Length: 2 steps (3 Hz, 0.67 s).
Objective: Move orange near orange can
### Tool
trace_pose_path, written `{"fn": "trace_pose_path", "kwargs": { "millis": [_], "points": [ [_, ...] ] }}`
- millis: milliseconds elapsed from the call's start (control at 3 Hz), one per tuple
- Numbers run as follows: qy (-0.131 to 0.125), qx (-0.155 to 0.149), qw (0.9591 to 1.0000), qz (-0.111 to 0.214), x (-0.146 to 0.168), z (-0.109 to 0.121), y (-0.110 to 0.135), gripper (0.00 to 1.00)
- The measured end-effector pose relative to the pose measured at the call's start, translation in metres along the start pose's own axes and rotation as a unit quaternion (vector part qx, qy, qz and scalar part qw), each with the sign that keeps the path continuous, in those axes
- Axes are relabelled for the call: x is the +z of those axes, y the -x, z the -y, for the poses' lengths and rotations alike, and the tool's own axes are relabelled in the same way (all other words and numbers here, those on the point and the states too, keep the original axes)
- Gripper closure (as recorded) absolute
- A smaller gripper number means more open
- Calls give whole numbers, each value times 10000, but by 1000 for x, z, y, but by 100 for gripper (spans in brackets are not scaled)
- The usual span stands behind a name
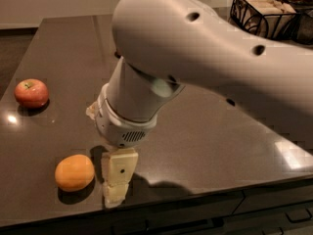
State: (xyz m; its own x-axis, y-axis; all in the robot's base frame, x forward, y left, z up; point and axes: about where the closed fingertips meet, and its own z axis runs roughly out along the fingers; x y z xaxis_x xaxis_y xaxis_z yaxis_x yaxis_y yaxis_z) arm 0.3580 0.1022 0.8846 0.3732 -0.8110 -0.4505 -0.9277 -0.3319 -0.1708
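The pincer (117,176) hung lower left, just right of the orange (74,173) on the bench (210,153). It was apart.

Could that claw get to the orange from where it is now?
Probably yes. The claw hangs low over the table, right beside the orange, and nothing stands between them. The apple sits well off to the back, out of the way.

Dark table (220,146): apple (31,92), orange (74,172); gripper (117,180) beside orange.
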Motion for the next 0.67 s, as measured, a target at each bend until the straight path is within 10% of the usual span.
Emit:
{"fn": "trace_pose_path", "kwargs": {
  "millis": [667],
  "points": [
    [292, -369, 9987, -201, 38, -10, 23, 0]
  ]
}}
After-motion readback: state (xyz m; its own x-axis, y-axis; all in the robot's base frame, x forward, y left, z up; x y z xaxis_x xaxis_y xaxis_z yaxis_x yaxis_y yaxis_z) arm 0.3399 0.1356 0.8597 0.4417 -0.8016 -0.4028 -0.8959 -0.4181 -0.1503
